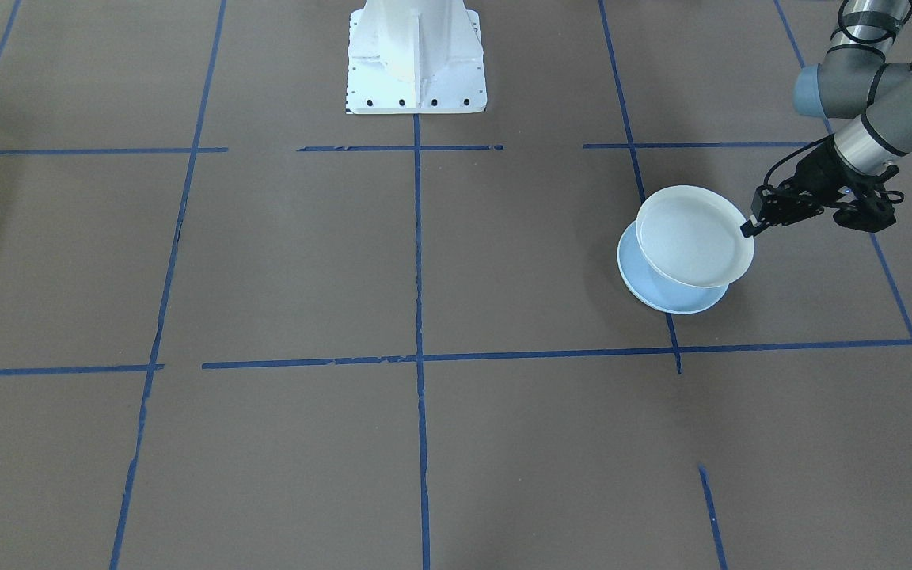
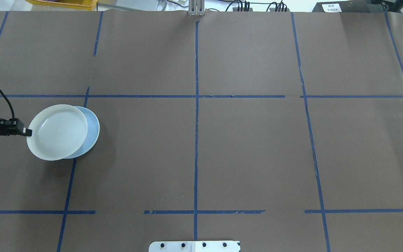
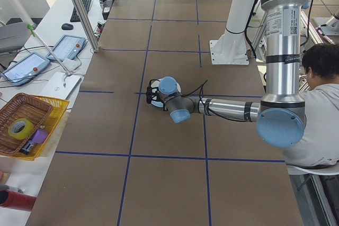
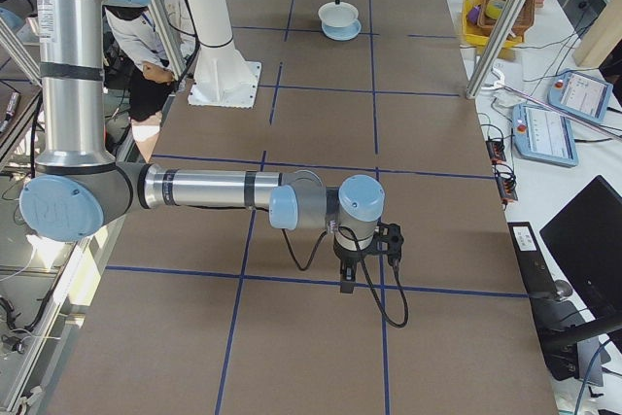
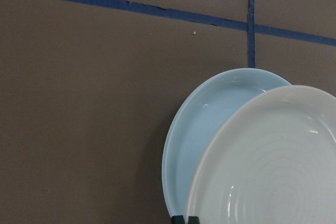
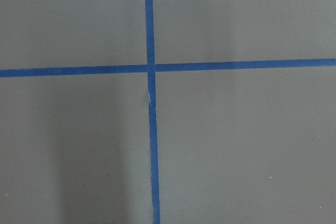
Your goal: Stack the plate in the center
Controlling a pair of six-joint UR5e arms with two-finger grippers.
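Note:
The light-blue plate [image 1: 652, 290] [image 2: 92, 126] [image 5: 202, 129], smooth inside, lies flat on the brown table on my left side. A pale plate with ring ridges [image 1: 693, 237] [image 2: 57, 132] [image 5: 273, 174] hangs slightly tilted over it, offset toward my left arm and covering most of it. My left gripper [image 1: 749, 228] [image 2: 28, 132] is shut on that pale plate's rim. My right gripper [image 4: 347, 281] shows only in the exterior right view, high over bare table; I cannot tell if it is open or shut.
Blue tape lines [image 2: 196, 140] divide the brown table into squares. The white robot pedestal [image 1: 416, 63] stands at the robot's edge of the table. A person [image 3: 318, 104] sits beside the robot. A yellow tray with a basket [image 3: 26, 125] and tablets [image 3: 66, 47] lie off the table's far edge.

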